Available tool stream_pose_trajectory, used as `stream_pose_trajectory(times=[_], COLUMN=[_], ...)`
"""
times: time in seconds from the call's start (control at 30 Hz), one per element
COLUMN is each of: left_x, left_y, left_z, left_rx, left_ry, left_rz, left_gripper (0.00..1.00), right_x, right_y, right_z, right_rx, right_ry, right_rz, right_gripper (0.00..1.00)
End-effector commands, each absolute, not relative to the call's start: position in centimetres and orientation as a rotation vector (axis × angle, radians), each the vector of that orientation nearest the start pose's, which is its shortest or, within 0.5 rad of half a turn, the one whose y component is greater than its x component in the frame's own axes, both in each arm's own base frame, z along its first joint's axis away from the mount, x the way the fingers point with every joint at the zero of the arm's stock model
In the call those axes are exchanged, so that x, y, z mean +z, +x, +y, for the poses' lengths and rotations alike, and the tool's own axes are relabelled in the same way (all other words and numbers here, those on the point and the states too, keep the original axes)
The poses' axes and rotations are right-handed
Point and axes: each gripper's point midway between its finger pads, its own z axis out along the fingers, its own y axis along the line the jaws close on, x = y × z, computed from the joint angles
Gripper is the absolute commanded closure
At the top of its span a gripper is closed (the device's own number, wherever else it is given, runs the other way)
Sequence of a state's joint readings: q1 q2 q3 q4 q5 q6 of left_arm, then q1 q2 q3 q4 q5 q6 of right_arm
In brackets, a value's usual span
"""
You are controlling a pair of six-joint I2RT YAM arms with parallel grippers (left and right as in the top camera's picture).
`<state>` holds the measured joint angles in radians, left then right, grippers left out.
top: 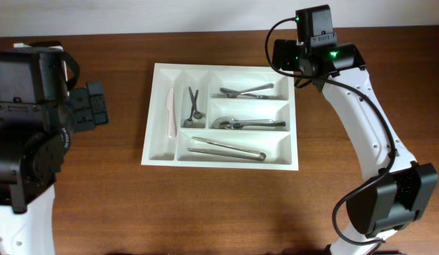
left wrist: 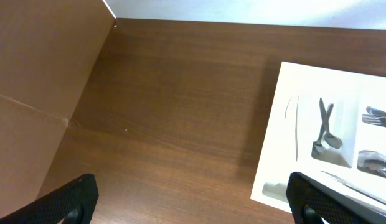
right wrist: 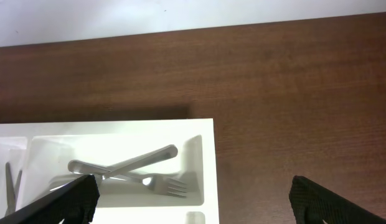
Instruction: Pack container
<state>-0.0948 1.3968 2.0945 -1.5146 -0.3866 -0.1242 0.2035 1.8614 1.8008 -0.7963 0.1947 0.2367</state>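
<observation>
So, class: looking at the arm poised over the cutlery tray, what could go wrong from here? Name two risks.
1. The right hand hangs open over a corner of the tray; lowering could strike the rim and shove it.
2. The forks lie crossed, so one finger might snag a handle and flip both out.
</observation>
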Motion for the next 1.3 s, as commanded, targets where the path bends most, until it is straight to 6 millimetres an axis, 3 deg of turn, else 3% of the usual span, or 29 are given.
stream_pose_trajectory(times=[0.0, 0.17, 0.27, 0.37, 0.4, 0.47, 0.53, 0.6, 0.73, 0.93, 1.07, 1.17, 1.27], left_x=[41.1, 41.1, 41.1, 41.1, 41.1, 41.1, 41.1, 41.1, 41.1, 41.1, 41.1, 41.1, 41.1], left_y=[28.6, 28.6, 28.6, 28.6, 28.6, 28.6, 28.6, 28.6, 28.6, 28.6, 28.6, 28.6, 28.6], left_z=[4.1, 4.1, 4.1, 4.1, 4.1, 4.1, 4.1, 4.1, 4.1, 4.1, 4.1, 4.1, 4.1], left_rx=[0.369, 0.369, 0.369, 0.369, 0.369, 0.369, 0.369, 0.369, 0.369, 0.369, 0.369, 0.369, 0.369], left_ry=[-0.223, -0.223, -0.223, -0.223, -0.223, -0.223, -0.223, -0.223, -0.223, -0.223, -0.223, -0.223, -0.223], left_rz=[2.313, 2.313, 2.313, 2.313, 2.313, 2.313, 2.313, 2.313, 2.313, 2.313, 2.313, 2.313, 2.313], left_gripper=[0.01, 0.01, 0.01, 0.01, 0.01, 0.01, 0.01, 0.01, 0.01, 0.01, 0.01, 0.01, 0.01], right_x=[24.5, 25.1, 29.4, 36.7, 40.0, 44.6, 49.6, 53.0, 57.2, 59.2, 58.2, 53.9, 48.7], right_y=[49.9, 49.7, 48.0, 44.1, 41.8, 38.0, 33.0, 28.8, 21.6, 13.3, 10.7, 10.8, 12.2], right_z=[6.5, 6.8, 8.1, 9.7, 10.1, 10.3, 9.1, 7.4, 4.5, -1.3, -3.8, -5.3, -5.9], right_rx=[-0.035, -0.029, 0.018, 0.103, 0.144, 0.204, 0.263, 0.294, 0.344, 0.274, 0.207, 0.114, 0.044], right_ry=[0.159, 0.153, 0.121, 0.077, 0.060, 0.042, 0.043, 0.060, 0.082, 0.228, 0.329, 0.412, 0.457], right_rz=[2.362, 2.351, 2.266, 2.111, 2.037, 1.925, 1.787, 1.676, 1.503, 1.297, 1.185, 1.177, 1.202], right_gripper=[0.01, 0.01, 0.01, 0.01, 0.01, 0.01, 0.01, 0.01, 0.01, 0.01, 0.01, 0.01, 0.01])
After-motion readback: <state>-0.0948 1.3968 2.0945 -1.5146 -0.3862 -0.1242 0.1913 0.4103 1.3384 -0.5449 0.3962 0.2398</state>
